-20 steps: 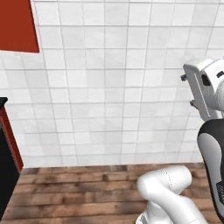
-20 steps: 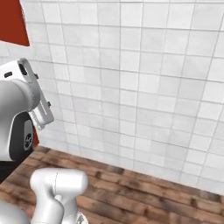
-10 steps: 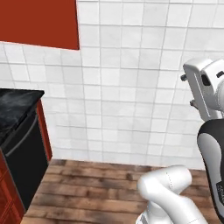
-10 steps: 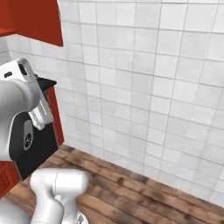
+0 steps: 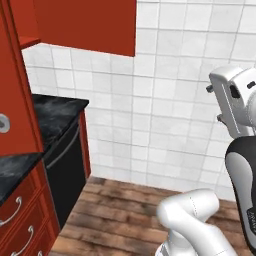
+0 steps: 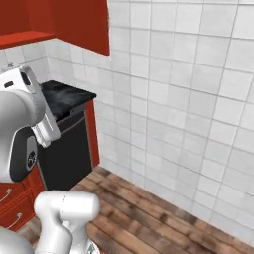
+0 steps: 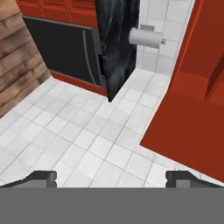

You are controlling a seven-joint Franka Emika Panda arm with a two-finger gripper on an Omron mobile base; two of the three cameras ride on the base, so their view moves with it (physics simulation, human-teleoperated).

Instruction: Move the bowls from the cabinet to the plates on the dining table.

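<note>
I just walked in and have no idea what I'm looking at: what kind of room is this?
Most likely a kitchen: red wall cabinet over a black marble counter, red drawers below, white tiled wall.

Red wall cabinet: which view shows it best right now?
Left base view. The cabinet spans the top there, and a red panel that looks like its open door stands at the left edge. The right base view catches its underside and end at upper left. The hand view shows it rolled, as a red block at right.
</note>
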